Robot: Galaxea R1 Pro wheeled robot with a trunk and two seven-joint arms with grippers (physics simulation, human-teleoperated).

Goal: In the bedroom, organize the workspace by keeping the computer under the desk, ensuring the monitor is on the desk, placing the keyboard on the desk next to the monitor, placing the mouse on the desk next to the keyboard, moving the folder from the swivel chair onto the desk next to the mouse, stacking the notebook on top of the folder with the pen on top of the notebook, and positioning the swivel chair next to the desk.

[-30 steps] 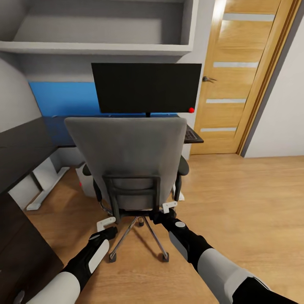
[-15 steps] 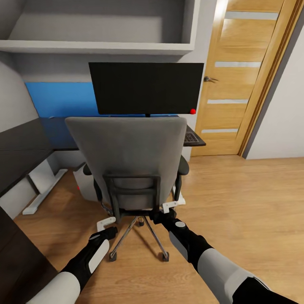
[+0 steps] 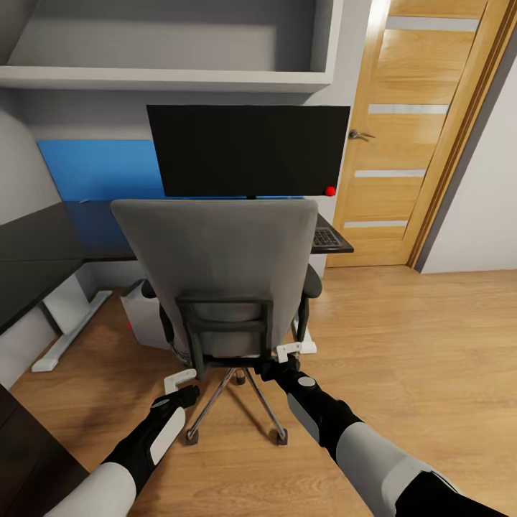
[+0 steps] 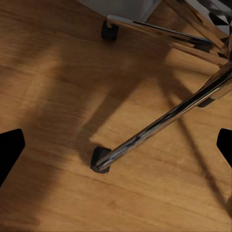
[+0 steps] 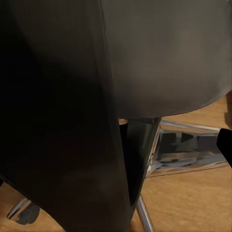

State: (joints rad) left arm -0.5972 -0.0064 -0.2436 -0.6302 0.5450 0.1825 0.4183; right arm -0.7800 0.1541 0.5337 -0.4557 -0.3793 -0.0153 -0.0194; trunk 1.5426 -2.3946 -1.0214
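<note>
A: Listing the head view: chair, back toward the camera, in front of the desk; monitor upright on the desk behind it; keyboard, one end showing past the chair's right side; computer on the floor under the desk, partly hidden by the chair.

B: And the wrist views?

A: Left wrist: chrome base spokes and a black caster on the wood floor. Right wrist: the seat's dark underside and chrome column, very close.

B: Grippers?

A: Left gripper: fingers spread, holding nothing, just beside the base. Right gripper: at the lower right edge of the chair's back frame; I cannot tell its opening or whether it touches.
</note>
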